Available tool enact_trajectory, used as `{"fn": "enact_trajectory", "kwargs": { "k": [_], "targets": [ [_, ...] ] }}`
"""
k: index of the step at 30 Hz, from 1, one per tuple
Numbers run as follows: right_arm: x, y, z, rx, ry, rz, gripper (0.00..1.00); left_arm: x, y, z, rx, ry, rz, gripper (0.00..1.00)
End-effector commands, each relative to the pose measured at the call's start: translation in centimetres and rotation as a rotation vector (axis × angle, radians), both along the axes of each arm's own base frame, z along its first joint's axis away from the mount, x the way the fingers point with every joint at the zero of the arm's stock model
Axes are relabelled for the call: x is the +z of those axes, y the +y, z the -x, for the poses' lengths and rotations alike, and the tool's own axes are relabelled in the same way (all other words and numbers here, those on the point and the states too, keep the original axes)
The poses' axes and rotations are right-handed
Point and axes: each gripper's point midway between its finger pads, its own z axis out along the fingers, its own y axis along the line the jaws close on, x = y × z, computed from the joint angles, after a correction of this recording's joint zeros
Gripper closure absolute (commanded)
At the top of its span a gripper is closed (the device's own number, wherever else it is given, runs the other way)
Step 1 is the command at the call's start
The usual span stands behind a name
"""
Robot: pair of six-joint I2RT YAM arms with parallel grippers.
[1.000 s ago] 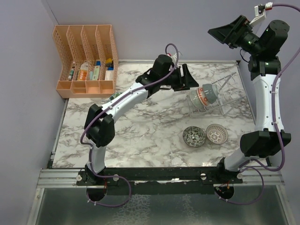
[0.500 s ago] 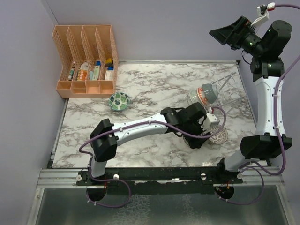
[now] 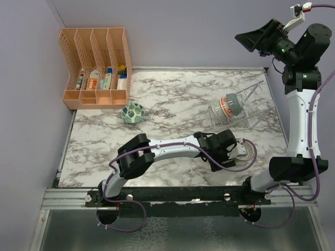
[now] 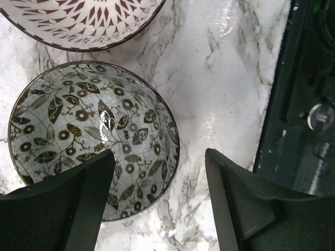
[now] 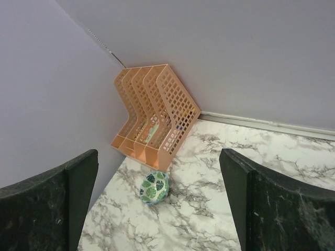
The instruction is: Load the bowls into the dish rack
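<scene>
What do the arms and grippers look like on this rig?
The left arm and right arm have white links, black joints and loose purple cables. The left gripper and right gripper have broad matte black fingers.

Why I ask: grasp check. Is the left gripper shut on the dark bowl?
No: the left gripper is open, straddling the dark bowl rim.

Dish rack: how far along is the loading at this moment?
Done: a few bowls stand in the dish rack, count unclear. In hand: the left gripper hangs open astride the dark speckled bowl's rim, not gripping. Left: that bowl, the lattice bowl beside it and the green-leaf bowl, on the table.
</scene>
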Motion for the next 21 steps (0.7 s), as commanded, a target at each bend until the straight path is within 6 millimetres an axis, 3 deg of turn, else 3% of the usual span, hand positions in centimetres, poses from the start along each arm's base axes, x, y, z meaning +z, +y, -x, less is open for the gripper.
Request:
{"fn": "enact_trajectory", "kwargs": {
  "k": [1,6,14,17,21],
  "targets": [
    [-0.1,-0.5,0.1,-0.027,0.004,0.009,0.0,-0.8,-1.4,-1.2,-0.002,-0.095,0.025,0.29],
    [-0.2,-0.6,-0.1,-0.027,0.004,0.009,0.0,-2.8,-0.9,-1.7,0.028,-0.125,-0.006,0.36],
    [-0.4,-0.7,-0.3,-0.037,0.008,0.01,0.0,-3.7,0.4,-2.1,0.055,-0.161,-0.046,0.68],
    [-0.4,-0.8,-0.3,-0.042,0.007,0.009,0.0,-3.7,0.9,-1.7,0.047,-0.149,-0.054,1.0],
    [0.0,-0.9,-0.2,-0.053,0.002,0.009,0.0,-2.6,1.6,-1.3,0.048,-0.133,-0.059,1.0]
  ]
}}
